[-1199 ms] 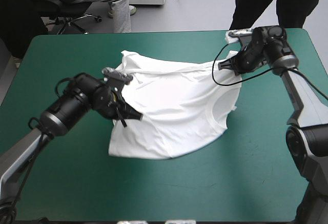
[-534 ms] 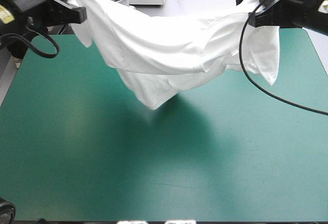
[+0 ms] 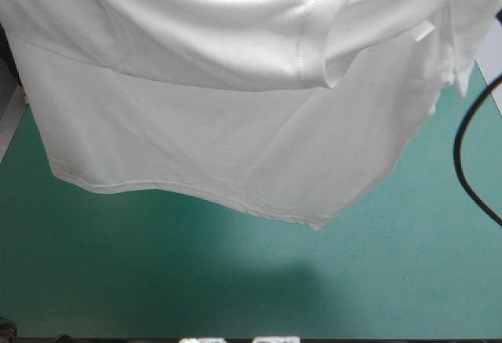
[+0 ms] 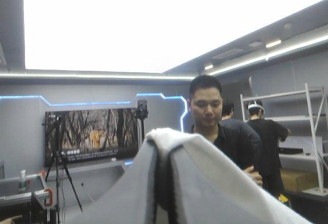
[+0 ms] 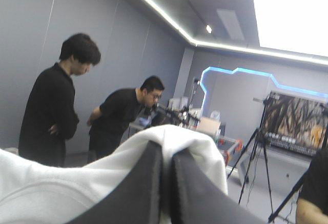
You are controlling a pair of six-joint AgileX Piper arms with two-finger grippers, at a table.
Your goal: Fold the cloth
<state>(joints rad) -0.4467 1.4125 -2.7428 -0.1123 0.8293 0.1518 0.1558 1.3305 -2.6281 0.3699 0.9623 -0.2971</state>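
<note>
Left gripper (image 4: pixel 164 152) and right gripper (image 5: pixel 166 152) each pinch a fold of the T-shirt (image 3: pixel 235 139), white fabric draped over their nearly closed tips. It hangs across the high view's upper half, above the teal-green table (image 3: pixel 196 288), probably so it falls open for laying flat. Both grippers lie out of frame there; sleeves are unclear.

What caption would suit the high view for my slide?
White T-shirt held aloft and spread wide, its hem hanging above the teal-green table.
</note>
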